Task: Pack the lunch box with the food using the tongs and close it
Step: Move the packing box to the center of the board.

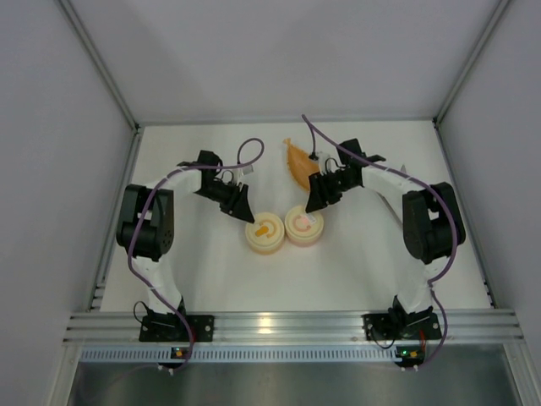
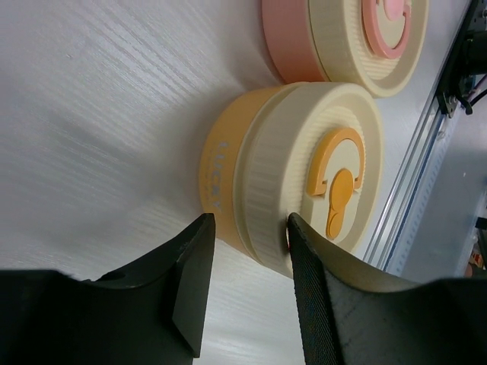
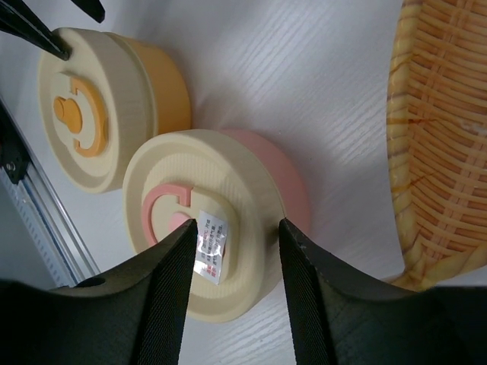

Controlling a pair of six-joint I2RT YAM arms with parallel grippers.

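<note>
L tool [image 2: 248, 228] at "LUCKY" orange box [image 2: 228, 171]

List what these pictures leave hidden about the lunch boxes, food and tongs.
- Box contents: lids cover the orange box and pink box in every view.
- Food: seen in no view; tongs: partly hidden by the right arm; the right hand overlaps the woven dish from above.
- Dish's far end: cut off by the right wrist frame edge.

table [image 1: 211, 279], white | orange box [image 1: 264, 233] beside pink box [image 1: 303, 225] | woven dish [image 1: 299, 165] farther back
</note>
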